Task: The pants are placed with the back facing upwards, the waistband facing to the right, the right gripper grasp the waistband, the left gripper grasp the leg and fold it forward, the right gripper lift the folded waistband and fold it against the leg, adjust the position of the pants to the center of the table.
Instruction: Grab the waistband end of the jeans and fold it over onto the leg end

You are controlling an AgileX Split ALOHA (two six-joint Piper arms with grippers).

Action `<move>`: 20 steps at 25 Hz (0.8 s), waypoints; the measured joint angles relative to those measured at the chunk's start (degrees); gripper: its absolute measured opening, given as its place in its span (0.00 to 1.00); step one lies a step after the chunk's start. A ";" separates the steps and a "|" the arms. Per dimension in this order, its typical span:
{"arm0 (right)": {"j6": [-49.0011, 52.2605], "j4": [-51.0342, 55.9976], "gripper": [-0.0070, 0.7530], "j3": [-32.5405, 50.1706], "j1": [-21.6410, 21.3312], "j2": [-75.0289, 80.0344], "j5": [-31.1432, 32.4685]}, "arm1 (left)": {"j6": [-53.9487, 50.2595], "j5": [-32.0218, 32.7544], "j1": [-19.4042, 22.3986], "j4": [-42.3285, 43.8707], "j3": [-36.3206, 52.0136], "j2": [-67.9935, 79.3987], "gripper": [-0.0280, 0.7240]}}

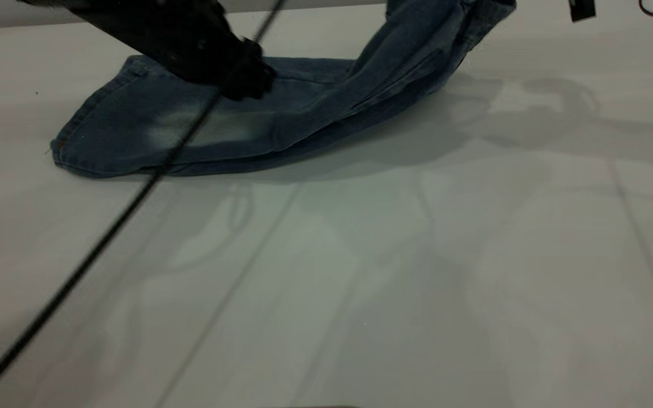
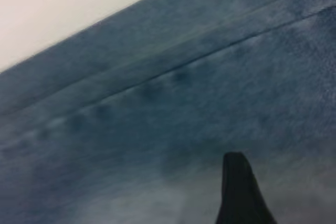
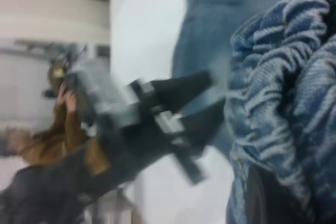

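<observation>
The blue denim pants (image 1: pixel 202 133) lie folded lengthwise at the far side of the table (image 1: pixel 360 272), hems to the left. The upper layer shows a pale faded patch, and the leg beneath it is hidden. The waistband end (image 1: pixel 445 34) rises off the table and runs out past the top of the exterior view. My left gripper (image 1: pixel 247 76) hovers over the middle of the pants; the right wrist view shows it (image 3: pixel 202 103) open with nothing in it. One of its fingertips (image 2: pixel 236 179) is close above the denim. My right gripper (image 3: pixel 278 195) is shut on the bunched waistband (image 3: pixel 283 77).
The left arm's black cable (image 1: pixel 105 238) slants across the table's front left. A small black part (image 1: pixel 581 8) hangs at the top right. A person in a brown sleeve (image 3: pixel 58 135) stands beyond the table. Bare tabletop spreads in front of the pants.
</observation>
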 joint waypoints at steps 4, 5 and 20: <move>-0.13 -0.92 0.13 0.06 1.72 -2.22 2.26 | -0.12 0.06 -3.60 0.00 0.00 2.58 0.56; -0.27 -1.04 0.13 0.06 1.85 -2.74 2.52 | -0.12 0.10 -4.73 0.00 0.00 2.72 0.56; -2.13 -8.58 0.13 0.07 1.82 -9.03 3.71 | -1.08 3.91 -6.58 0.00 0.00 -0.42 0.56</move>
